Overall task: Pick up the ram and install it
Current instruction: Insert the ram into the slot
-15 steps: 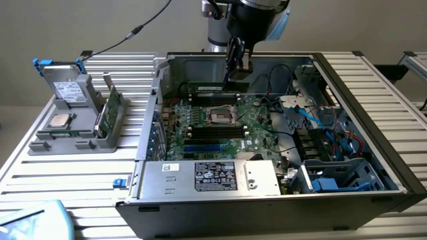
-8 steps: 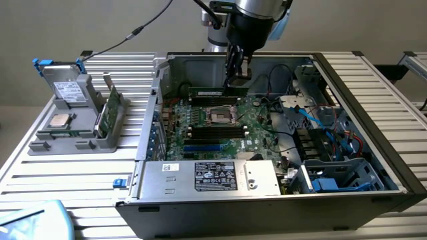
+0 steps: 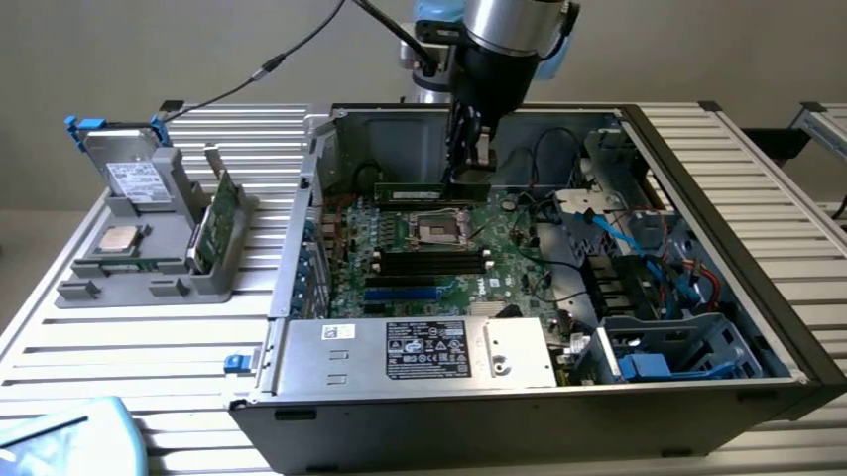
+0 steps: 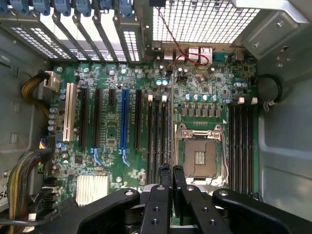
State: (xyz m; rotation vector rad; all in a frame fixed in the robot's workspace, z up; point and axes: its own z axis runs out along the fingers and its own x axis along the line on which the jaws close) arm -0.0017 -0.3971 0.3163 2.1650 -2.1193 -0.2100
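The ram [image 3: 421, 190] is a thin dark-green stick held level inside the open computer case [image 3: 781, 337]. It hangs well above the motherboard [image 3: 510, 248], over the gap between the empty processor socket [image 3: 437, 228] and the near slot bank. My gripper [image 3: 466, 177] comes down from above and is shut on the ram's end toward the exterior view's right. In the wrist view the fingertips [image 4: 165, 171] stand pressed close together over the board, between the socket [image 4: 200, 156] and a bank of black memory slots [image 4: 158, 136]. A second slot bank [image 4: 241, 146] lies on the socket's other side.
A grey stand [image 3: 146, 263] outside the case on the exterior view's left holds a drive [image 3: 133, 178], a silver chip [image 3: 119, 238] and a green card [image 3: 218, 223]. The power supply [image 3: 423, 349] fills the case front. Cables [image 3: 649, 248] and a drive cage [image 3: 675, 352] crowd the right.
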